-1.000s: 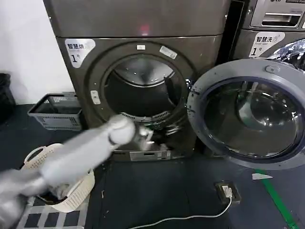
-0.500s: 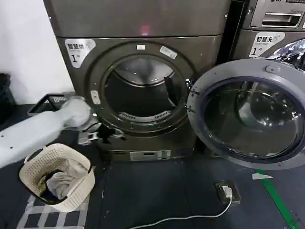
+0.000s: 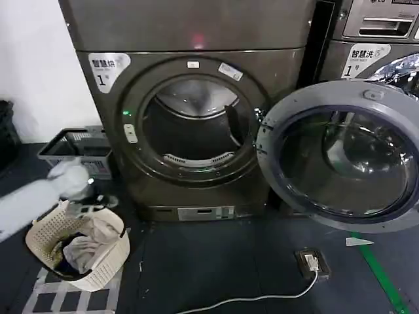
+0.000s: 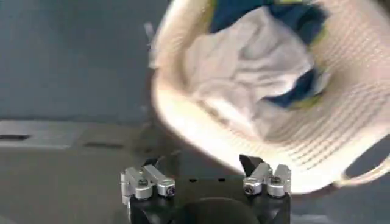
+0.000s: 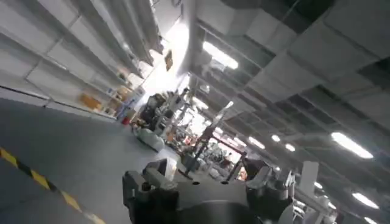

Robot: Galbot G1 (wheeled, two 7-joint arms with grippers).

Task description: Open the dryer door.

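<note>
Head view: dryer door [image 3: 340,157] swung open rightward, inner face forward.

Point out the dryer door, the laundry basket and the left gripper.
dryer door [image 3: 340,160]: head view, on the dark glass of the swung-open door.
laundry basket [image 3: 108,261]: head view, on its cream woven wall.
left gripper [image 4: 206,180]: left wrist view, midway between its open fingers, above the basket.
</note>
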